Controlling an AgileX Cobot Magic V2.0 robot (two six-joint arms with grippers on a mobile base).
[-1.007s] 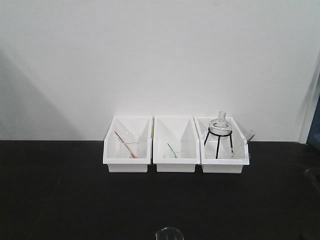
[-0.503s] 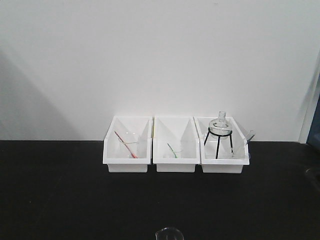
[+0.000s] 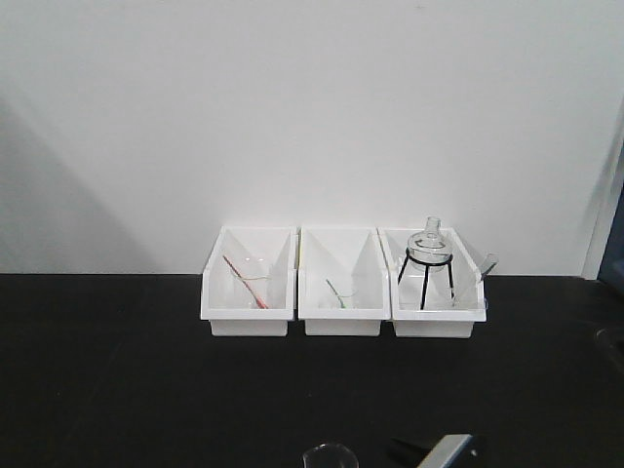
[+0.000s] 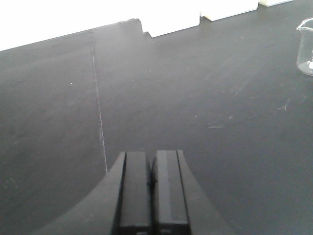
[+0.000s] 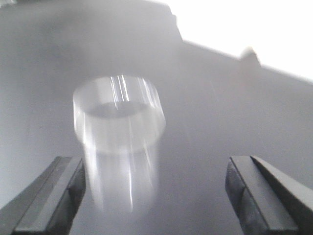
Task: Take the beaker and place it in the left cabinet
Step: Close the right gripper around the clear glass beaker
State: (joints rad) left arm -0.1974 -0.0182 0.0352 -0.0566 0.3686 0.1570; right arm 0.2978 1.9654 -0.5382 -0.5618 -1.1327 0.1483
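Right end effector [image 5: 155, 183] is hovering with its fingers spread wide apart. The clear glass beaker [image 5: 117, 142] is standing upright on the dark surface [image 4: 195, 98] between them, nearer the finger at the lower left of the wrist view. No contact is showing, and blur is smearing the glass. In the front view the beaker's rim is peeking in at the bottom edge, near centre. Left end effector [image 4: 151, 191] is idling low over the surface, fingers pressed together and empty. By the look of it the grasp is not yet made. Lifting, carrying and placing in the left cabinet, which is appearing in the front view, are all remaining.
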